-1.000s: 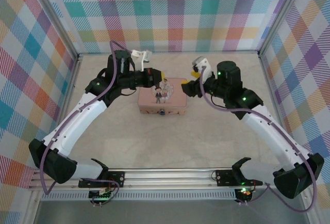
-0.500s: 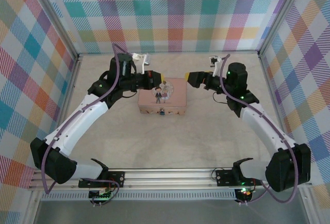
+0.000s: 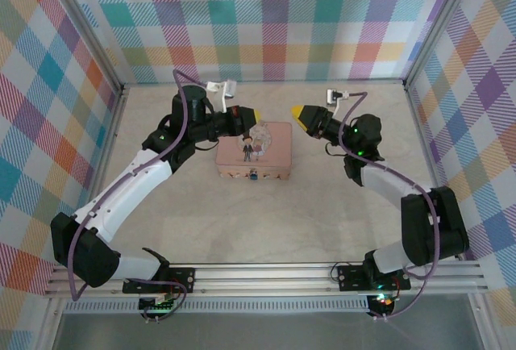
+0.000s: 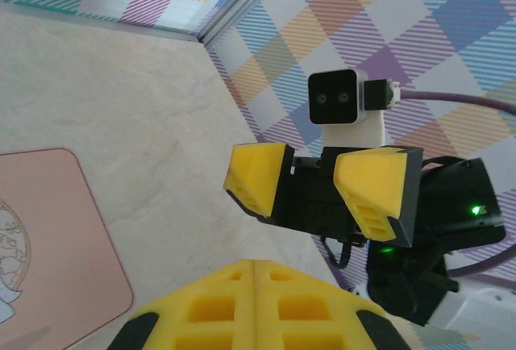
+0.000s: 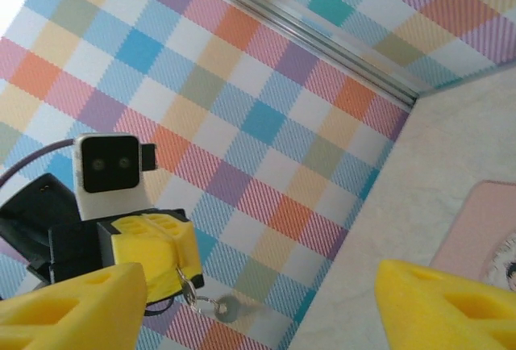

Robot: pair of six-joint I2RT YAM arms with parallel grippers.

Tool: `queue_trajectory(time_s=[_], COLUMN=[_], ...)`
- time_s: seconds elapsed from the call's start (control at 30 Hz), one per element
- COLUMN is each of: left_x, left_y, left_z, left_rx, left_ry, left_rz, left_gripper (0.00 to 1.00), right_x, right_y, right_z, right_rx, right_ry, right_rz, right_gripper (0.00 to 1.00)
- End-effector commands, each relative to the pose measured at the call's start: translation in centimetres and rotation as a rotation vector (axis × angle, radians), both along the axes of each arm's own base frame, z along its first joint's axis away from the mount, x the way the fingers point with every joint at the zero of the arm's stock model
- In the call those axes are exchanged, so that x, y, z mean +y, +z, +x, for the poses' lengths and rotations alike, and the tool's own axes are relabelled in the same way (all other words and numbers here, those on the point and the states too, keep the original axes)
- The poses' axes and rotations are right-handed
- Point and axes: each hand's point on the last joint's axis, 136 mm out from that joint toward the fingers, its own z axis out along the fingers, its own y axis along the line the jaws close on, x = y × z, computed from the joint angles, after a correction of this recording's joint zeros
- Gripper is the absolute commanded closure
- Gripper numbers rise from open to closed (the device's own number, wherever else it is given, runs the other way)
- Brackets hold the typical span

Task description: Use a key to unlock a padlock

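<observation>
The padlock [image 3: 254,175] is a tiny silvery lock with a blue-teal part, hanging on the front wall of the pink tin [image 3: 255,152]. My left gripper [image 3: 251,115] hovers over the tin's back edge, shut. In the right wrist view a small silver key [image 5: 219,310] dangles on a ring from the left gripper [image 5: 161,265]. My right gripper [image 3: 300,114] floats behind the tin's right corner, facing the left one. It is open, with nothing between its yellow fingers [image 4: 258,177]. In its own view the left gripper [image 4: 254,297] has its pads pressed together and the key is hidden.
The pink tin [image 4: 48,237] sits mid-table on the pale marbled surface. Checked walls [image 3: 274,19] close off the back and both sides. The metal rail [image 3: 266,273] with both arm bases runs along the near edge.
My right gripper shifted a little and turned to face the left gripper, with its jaws opening. The left gripper edged slightly right, still shut.
</observation>
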Motion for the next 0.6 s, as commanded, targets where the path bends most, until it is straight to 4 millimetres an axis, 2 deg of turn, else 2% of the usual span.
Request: queue_trajectory(time_s=[0.0, 0.07, 0.2, 0.47, 0.57], left_x=[-0.8, -1.1, -1.4, -1.8, -1.8], left_y=[2.3, 2.5, 2.6, 2.2, 2.2], left_z=[-0.6, -0.7, -0.8, -1.0, -1.0], left_rx=[-0.031, -0.028, -0.023, -0.010, -0.012], left_ry=[-0.031, -0.035, -0.041, -0.051, -0.050], left_rz=[-0.097, -0.117, -0.134, -0.144, -0.147], left_gripper=[1.00, 1.00, 1.00, 1.00, 1.00], right_x=[0.9, 2.0, 3.8, 4.7, 5.1], right_y=[3.0, 3.2, 3.5, 4.2, 4.3], right_z=[-2.1, -2.6, -3.3, -4.0, -4.2], right_rx=[-0.119, -0.133, -0.155, -0.177, -0.179], right_ry=[0.077, 0.117, 0.168, 0.199, 0.211], right_rz=[0.095, 0.101, 0.113, 0.131, 0.133], right_gripper=[0.31, 0.37, 0.43, 0.53, 0.53])
